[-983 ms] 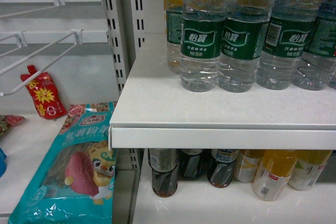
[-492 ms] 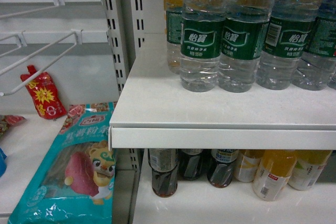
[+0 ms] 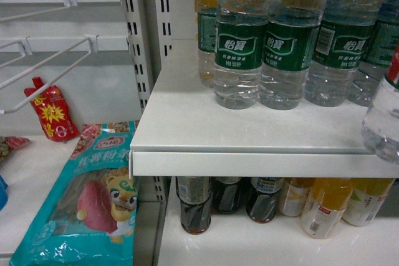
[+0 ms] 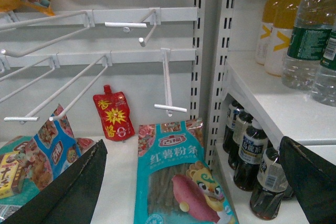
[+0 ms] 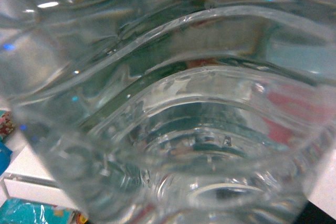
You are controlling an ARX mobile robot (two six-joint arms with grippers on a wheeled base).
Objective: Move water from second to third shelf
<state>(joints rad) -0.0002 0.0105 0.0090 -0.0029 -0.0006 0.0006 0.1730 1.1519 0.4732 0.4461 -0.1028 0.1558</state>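
A clear ribbed water bottle (image 3: pixel 383 116) hangs at the right edge of the head view, in front of the upper shelf (image 3: pixel 249 130) and overlapping its front lip. The same water (image 5: pixel 173 114) fills the right wrist view, pressed close to the camera, so the right gripper's fingers are hidden behind it. Several more green-labelled water bottles (image 3: pixel 240 48) stand in a row on that upper shelf. My left gripper (image 4: pixel 189 182) is open over the neighbouring bay, its dark fingers (image 4: pixel 68 192) wide apart and empty. Neither gripper shows in the head view.
On the lower shelf (image 3: pixel 262 246) stand dark drink bottles (image 3: pixel 195 207) and orange drink bottles (image 3: pixel 324 207). To the left, a teal snack packet (image 3: pixel 87 204) and a red pouch (image 3: pixel 53 113) lie under white wire hooks (image 3: pixel 50 73). A slotted upright (image 3: pixel 140 42) divides the bays.
A water bottle has come into the head view at the right edge, in front of the upper shelf's lip. The bottles on the shelves have not moved.
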